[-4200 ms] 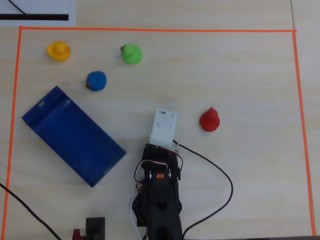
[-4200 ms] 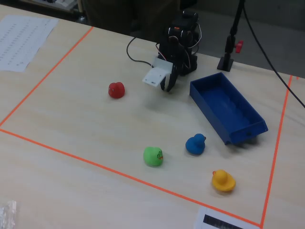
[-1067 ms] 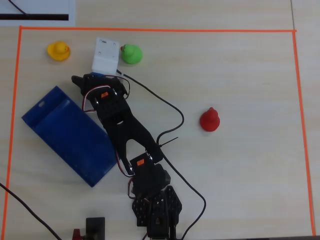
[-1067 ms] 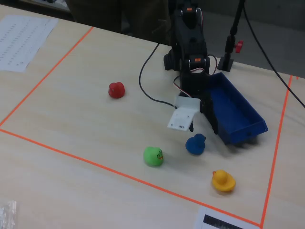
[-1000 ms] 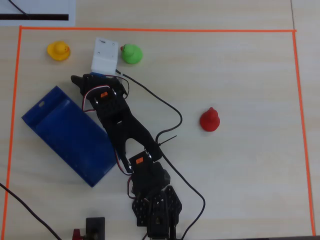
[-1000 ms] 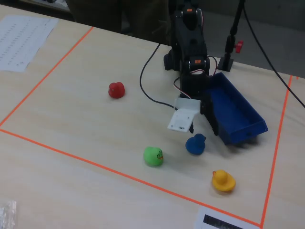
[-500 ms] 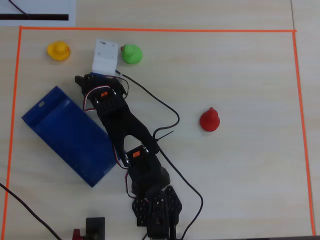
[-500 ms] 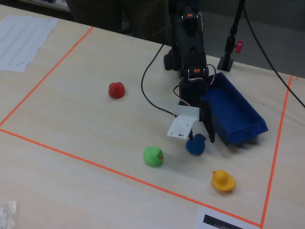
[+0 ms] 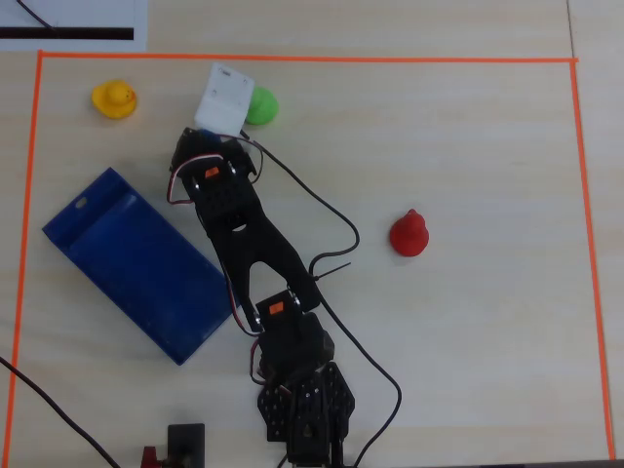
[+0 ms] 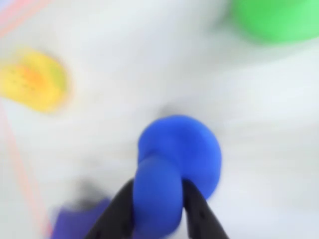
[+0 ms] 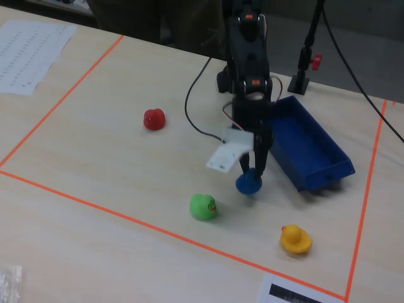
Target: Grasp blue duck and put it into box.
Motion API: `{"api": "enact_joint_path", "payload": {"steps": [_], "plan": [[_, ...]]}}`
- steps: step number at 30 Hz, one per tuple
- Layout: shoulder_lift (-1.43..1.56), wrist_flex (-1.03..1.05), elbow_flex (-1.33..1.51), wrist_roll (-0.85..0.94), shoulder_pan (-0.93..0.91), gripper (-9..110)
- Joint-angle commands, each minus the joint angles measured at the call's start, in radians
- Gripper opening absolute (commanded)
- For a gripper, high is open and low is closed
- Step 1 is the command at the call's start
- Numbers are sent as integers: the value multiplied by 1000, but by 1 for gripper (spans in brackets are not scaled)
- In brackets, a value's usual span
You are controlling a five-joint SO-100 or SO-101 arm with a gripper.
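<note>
One blue duck (image 10: pixel 174 164) upright, facing unclear, pinched in the end effector (image 10: pixel 158 211).

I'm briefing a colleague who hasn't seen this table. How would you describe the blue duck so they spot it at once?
Find the blue box inside the orange tape border in the fixed view. Just beside its near long wall, the black gripper reaches down; the blue duck sits between its fingers. The green duck, yellow duck and red duck lie free; only this one is blue and gripped.
</note>
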State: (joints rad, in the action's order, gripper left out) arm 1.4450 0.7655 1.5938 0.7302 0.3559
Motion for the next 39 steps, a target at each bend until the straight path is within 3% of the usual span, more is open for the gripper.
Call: {"api": "enact_joint_path", "payload": {"steps": [1,8,19,22,29,30,34,39], "plan": [[184,345,-256,-46,29,0],[222,730,-359,-97,279,0],[227,606,-46,-176,543,1],[249,520,67,-132,554,26],[301,445,101,-21,348,31],[316,440,89,-3,299,30],[485,247,186,64,77,0],[802,-163,603,164,-150,0]]}}
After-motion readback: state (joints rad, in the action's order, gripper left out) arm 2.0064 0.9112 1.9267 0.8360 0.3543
